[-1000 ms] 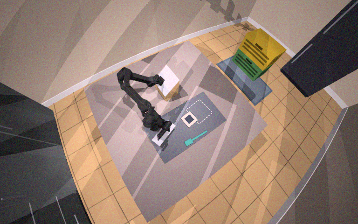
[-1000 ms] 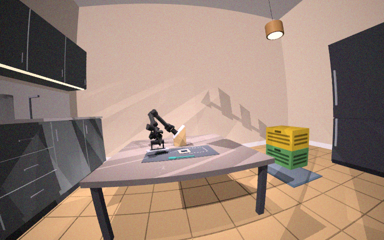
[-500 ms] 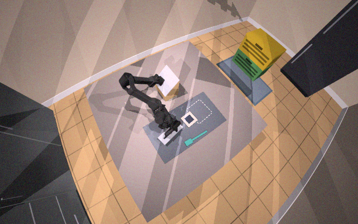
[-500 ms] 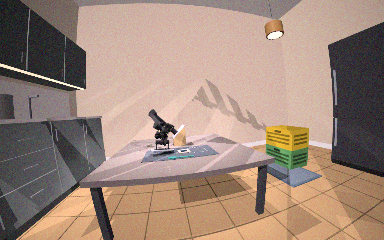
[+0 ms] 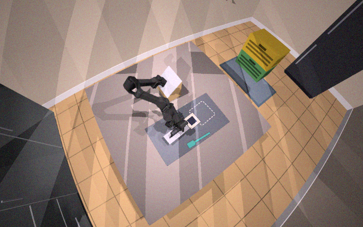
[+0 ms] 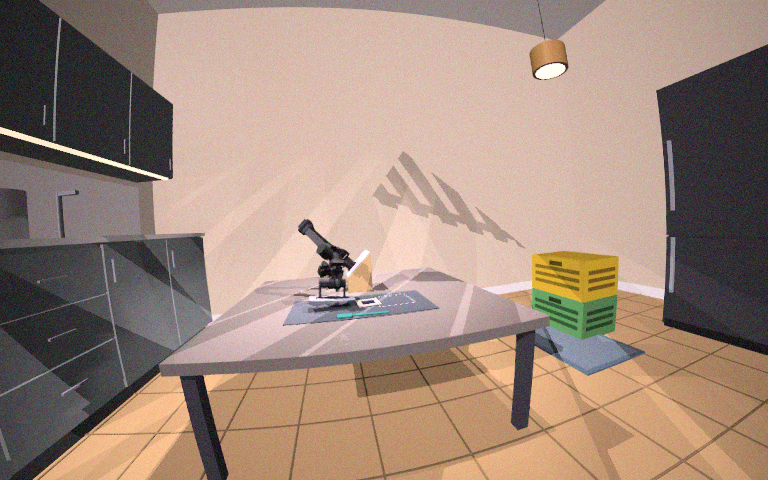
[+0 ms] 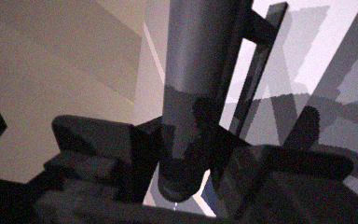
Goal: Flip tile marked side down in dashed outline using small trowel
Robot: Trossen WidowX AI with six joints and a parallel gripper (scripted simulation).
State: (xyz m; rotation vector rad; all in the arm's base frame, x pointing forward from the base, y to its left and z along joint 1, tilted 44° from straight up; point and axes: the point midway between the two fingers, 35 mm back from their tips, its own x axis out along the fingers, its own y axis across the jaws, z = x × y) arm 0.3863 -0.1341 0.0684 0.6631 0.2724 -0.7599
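Everything looks matt and smooth: the grey table (image 5: 219, 160) top, the slate-blue mat (image 5: 171, 155) at its centre, the white-rimmed tile (image 5: 192, 120) with its dark face, and the plastic-looking teal tool (image 5: 198, 140) at the mat's five o'clock.

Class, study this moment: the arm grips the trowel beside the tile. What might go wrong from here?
1. The tile lies marked side up at the corner of the dashed outline; a flip may land it partly outside.
2. The trowel, held in the gripper, may push the tile along the mat instead of getting under it.
3. A teal tool lies nearby and may get knocked.
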